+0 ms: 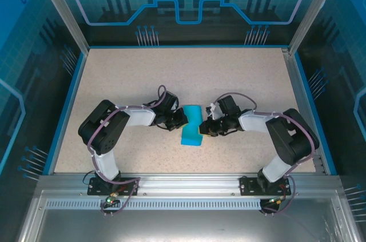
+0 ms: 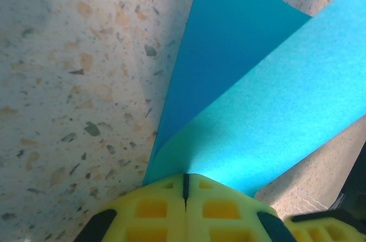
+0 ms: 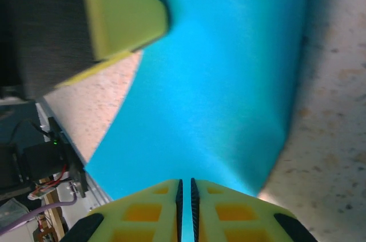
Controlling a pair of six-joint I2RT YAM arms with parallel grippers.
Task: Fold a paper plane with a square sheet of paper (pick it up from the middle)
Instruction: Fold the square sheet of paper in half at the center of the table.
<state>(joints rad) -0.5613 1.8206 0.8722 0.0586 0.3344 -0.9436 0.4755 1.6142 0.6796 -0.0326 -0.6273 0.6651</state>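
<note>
The square sheet of paper (image 1: 191,126) is a narrow creased cyan shape between both grippers in the middle of the table. My left gripper (image 1: 182,119) meets its left edge. In the left wrist view the jaws (image 2: 185,176) are pressed together where a lighter upper flap (image 2: 269,104) and a darker lower layer (image 2: 229,30) spread out from them. My right gripper (image 1: 202,129) is at the right edge. In the right wrist view its jaws (image 3: 185,182) stand nearly together, cyan paper (image 3: 223,82) showing in the thin slit. The left gripper's yellow finger (image 3: 123,16) shows across the sheet.
The speckled beige table (image 1: 143,82) has a blue rim (image 1: 67,102) on three sides. A metal rail (image 1: 183,187) carrying the arm bases runs along the near edge. Both arms bend inward toward the centre.
</note>
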